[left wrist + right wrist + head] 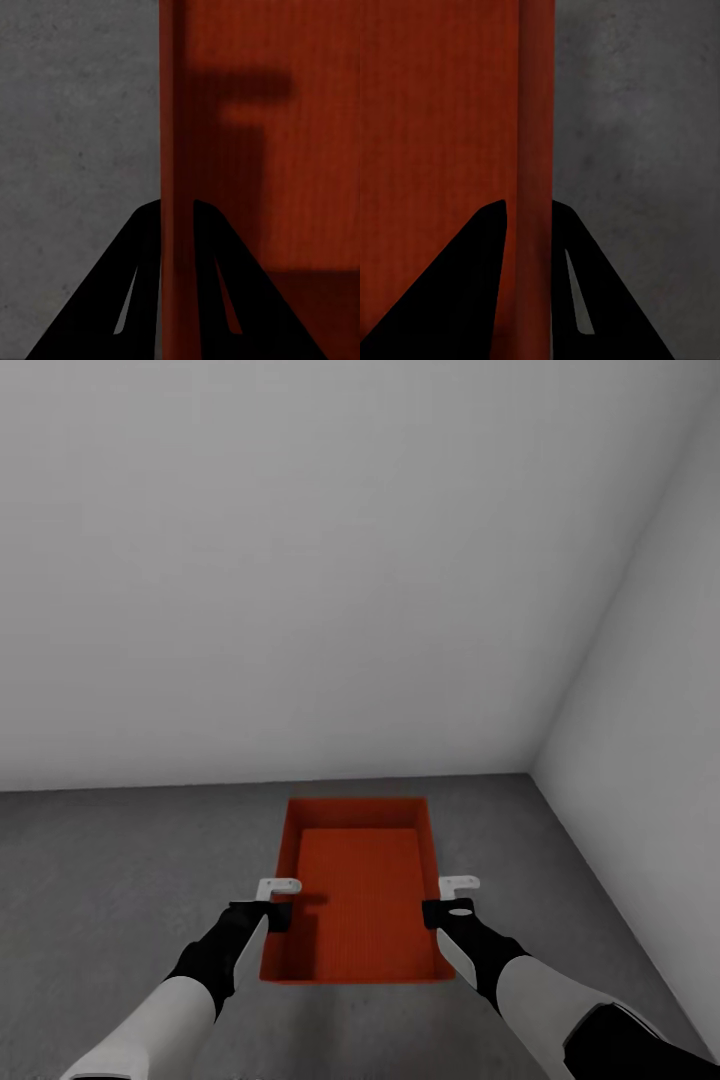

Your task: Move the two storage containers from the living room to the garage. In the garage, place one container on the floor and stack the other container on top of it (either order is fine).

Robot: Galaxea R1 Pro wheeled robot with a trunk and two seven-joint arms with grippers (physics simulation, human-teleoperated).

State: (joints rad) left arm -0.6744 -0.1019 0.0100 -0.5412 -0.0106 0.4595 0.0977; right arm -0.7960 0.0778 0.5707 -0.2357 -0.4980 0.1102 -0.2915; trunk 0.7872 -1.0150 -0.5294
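Note:
One orange-red open-top storage container (360,860) is low over the dark grey garage floor (120,880), close to the back wall; whether it rests on the floor I cannot tell. My left gripper (277,905) straddles its left long wall, and my right gripper (452,905) straddles its right long wall. In the left wrist view the left gripper (176,206) has both fingers pressed against the container (285,150) wall, with grey floor (75,150) outside. The right gripper (529,204) in the right wrist view likewise pinches the container (435,112) rim, beside the floor (645,150).
A plain white back wall (300,560) stands just beyond the container. A white side wall (660,710) meets it in a corner at the right. Grey concrete stretches away to the left of the container.

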